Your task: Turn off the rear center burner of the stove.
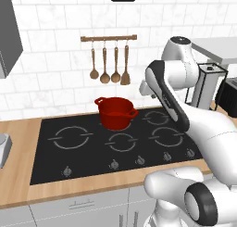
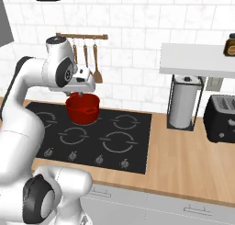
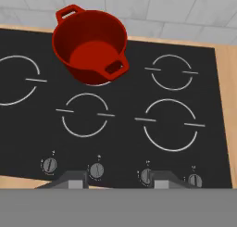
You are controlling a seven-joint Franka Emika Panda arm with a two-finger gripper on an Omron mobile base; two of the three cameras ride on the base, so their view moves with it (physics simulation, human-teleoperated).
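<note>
From the left, the red pot [image 1: 115,113] sits on the stove [image 1: 83,163], covering the rear center burner. From the right, the arm hangs above the pot [image 2: 83,108]. From the hand, the gripper [image 3: 118,179] is spread above the knobs [image 3: 96,170].

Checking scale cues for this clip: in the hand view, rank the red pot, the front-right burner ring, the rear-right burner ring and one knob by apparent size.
1. Red pot, though it stands taller, nearer the camera.
2. Front-right burner ring.
3. Rear-right burner ring.
4. Knob, clearly smallest.
</note>
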